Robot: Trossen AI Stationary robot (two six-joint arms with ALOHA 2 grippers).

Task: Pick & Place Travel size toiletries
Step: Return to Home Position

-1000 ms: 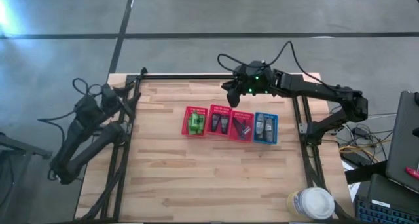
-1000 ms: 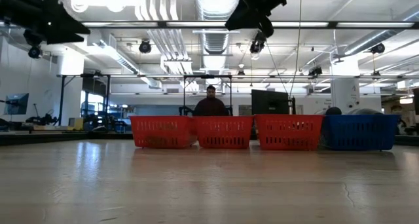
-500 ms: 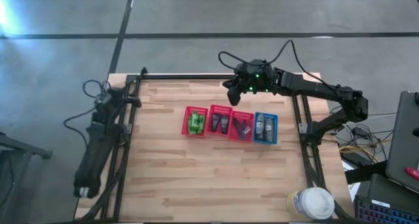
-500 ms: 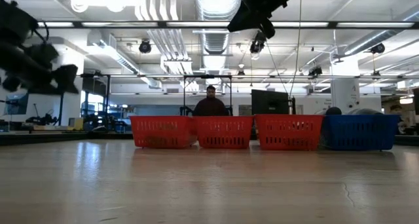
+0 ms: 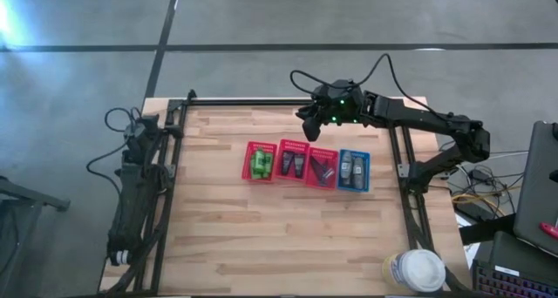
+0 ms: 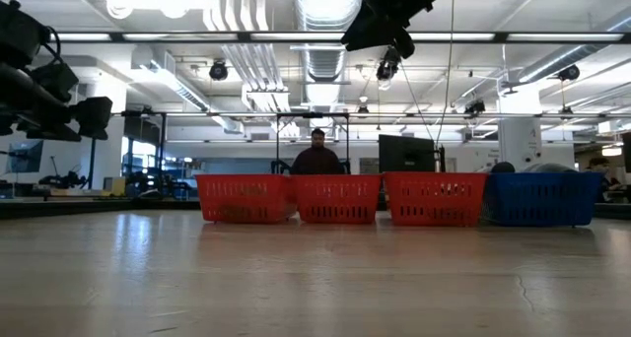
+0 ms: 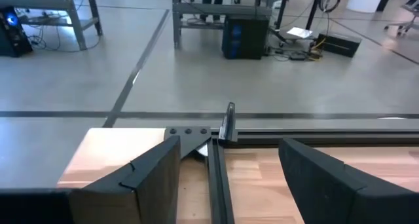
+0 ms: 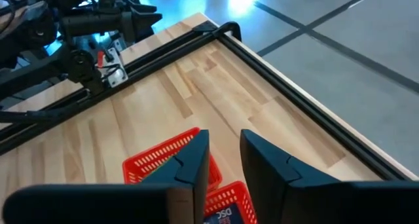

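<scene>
Homing: I'd retract R gripper [image 5: 309, 130] (fingers slightly apart, empty, above table's far edge) high, clear of basket rims, w/ green bottles [image 5: 259, 163] in end red basket [image 5: 248, 148], grey tubes [image 5: 352, 170] in blue basket [image 5: 366, 159]; L gripper [image 7: 229, 152] agape, empty, left edge.

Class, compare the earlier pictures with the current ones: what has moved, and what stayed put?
The left end effector and its dark arm unfolded from outside the wooden table's left edge to lie along that edge, lower in the low view. Nothing was gripped or released. The right end effector, three red mesh baskets and blue mesh basket stayed put.
</scene>
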